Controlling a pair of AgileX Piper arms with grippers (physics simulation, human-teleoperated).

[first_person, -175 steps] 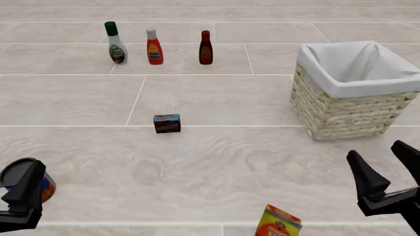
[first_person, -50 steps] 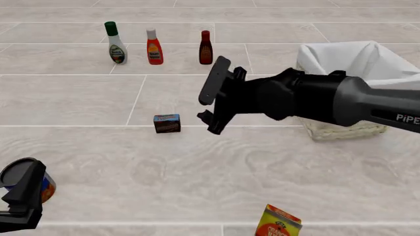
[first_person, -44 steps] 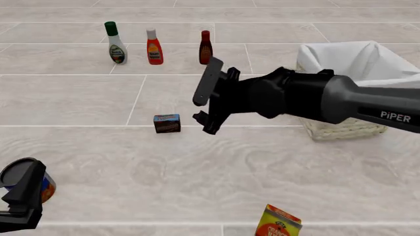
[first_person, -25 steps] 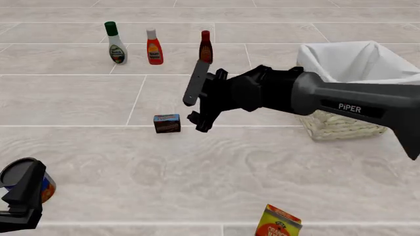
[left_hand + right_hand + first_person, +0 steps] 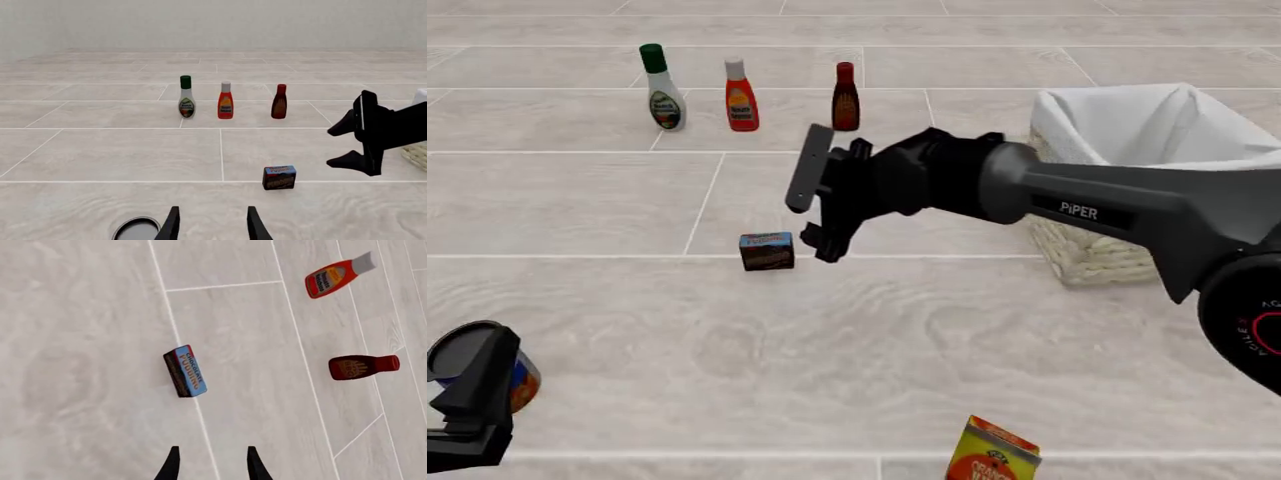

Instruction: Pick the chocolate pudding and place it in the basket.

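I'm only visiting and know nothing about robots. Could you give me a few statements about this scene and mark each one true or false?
1. The right gripper is holding the chocolate pudding. False: its jaws are open and empty, and the box sits on the table beside it.
2. Three bottles stand in a row at the far side of the table. True: the green-capped bottle, the red bottle and the dark brown bottle.
3. The chocolate pudding is inside the basket. False: it is out on the table.
4. The left gripper is near a can. True.
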